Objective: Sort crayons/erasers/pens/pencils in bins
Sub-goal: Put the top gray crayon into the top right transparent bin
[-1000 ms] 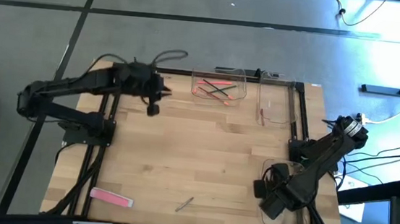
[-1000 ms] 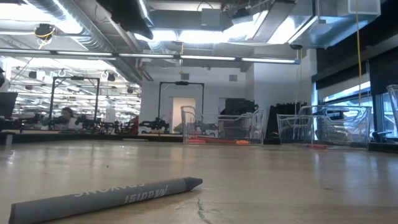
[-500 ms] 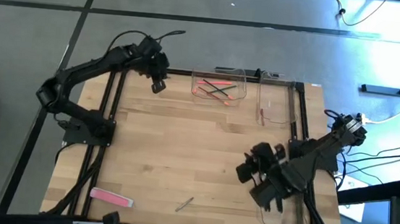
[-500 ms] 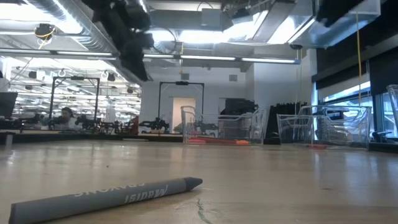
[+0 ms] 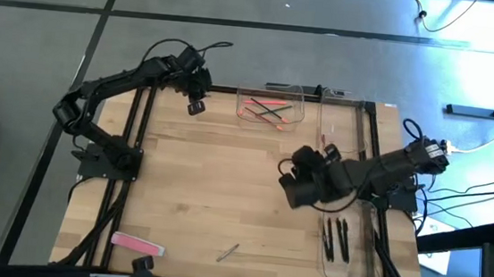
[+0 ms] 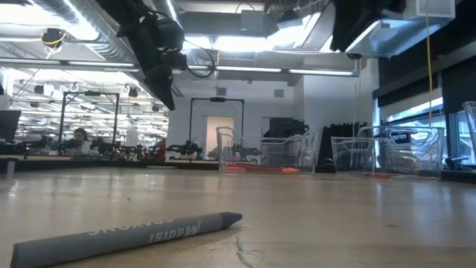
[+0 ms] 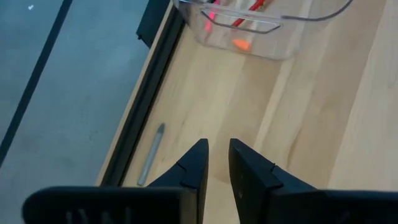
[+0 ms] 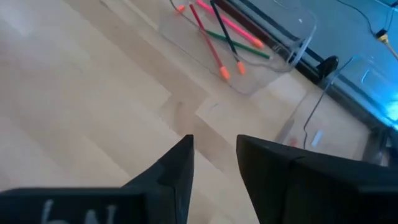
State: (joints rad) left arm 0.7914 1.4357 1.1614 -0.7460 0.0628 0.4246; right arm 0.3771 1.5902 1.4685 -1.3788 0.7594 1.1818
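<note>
My left gripper [image 5: 194, 107] [image 7: 219, 144] hovers over the table's far left corner, open by a narrow gap with nothing in it. A thin grey stick [image 7: 151, 155] lies on the wood beside the black frame bar, just ahead of it. My right gripper [image 5: 289, 185] [image 8: 214, 140] hangs open and empty above the table's right middle. The far bin [image 5: 272, 109] holds several coloured pencils [image 8: 214, 37]. A second bin [image 5: 342, 129] stands to its right, and a third [image 5: 350, 246] with black pens sits at the near right. A pink eraser [image 5: 137, 244] and a grey crayon [image 6: 126, 234] lie near the front edge.
Black frame bars [image 5: 135, 138] run along the table's left and right sides. The middle of the wooden tabletop [image 5: 225, 181] is bare. The room beyond the far edge shows in the low view.
My left gripper has swung toward the table's far edge and now hangs over the far left corner. My right gripper has risen from the near right bin and moved toward the table's middle, turning as it went; the black pens in that bin now show.
</note>
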